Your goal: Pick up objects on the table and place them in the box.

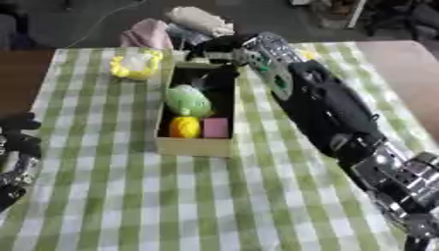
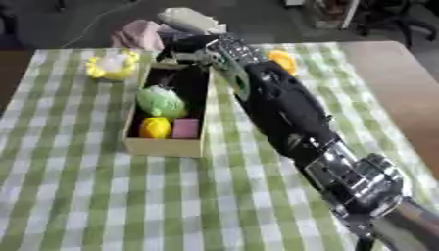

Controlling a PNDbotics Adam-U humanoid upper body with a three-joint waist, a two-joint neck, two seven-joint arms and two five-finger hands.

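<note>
Left eye view: one box [image 1: 195, 145], long axis running away, holds three objects; right hand [image 1: 225, 49] grip unclear; left hand [image 1: 15, 152] relaxed.

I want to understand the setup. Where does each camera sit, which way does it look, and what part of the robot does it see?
Left eye view: in the head, looking down at the table; shows the right arm reaching to the box and the left hand at the left edge.
Right eye view: same head, slightly to the right, looking down too; shows the right arm, and the right hand over the box's far end.
Both share the box, the yellow toy and the cloth.
</note>
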